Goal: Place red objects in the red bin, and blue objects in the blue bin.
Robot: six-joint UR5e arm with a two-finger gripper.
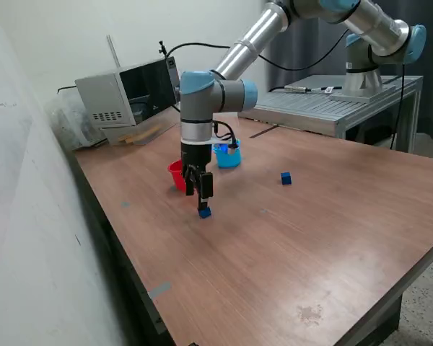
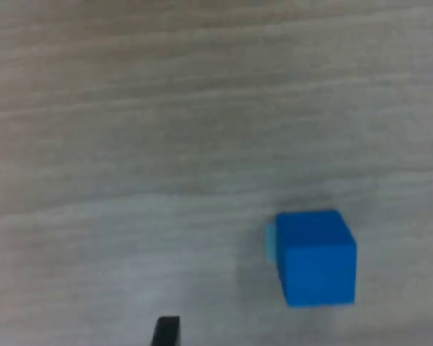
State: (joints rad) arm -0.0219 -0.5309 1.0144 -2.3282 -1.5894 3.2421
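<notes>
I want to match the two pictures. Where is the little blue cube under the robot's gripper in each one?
Exterior view: the blue cube sits on the wooden table, just below the gripper, in front of the red bin.
Wrist view: the same blue cube fills the lower middle of the picture, on bare wood.
Shared landmark: the wood grain of the table.

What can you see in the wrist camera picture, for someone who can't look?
A small solid blue cube sits alone on a pale wood-grain tabletop, with the dark tips of the open two-finger gripper standing apart on either side of it at the picture's edge.
</notes>
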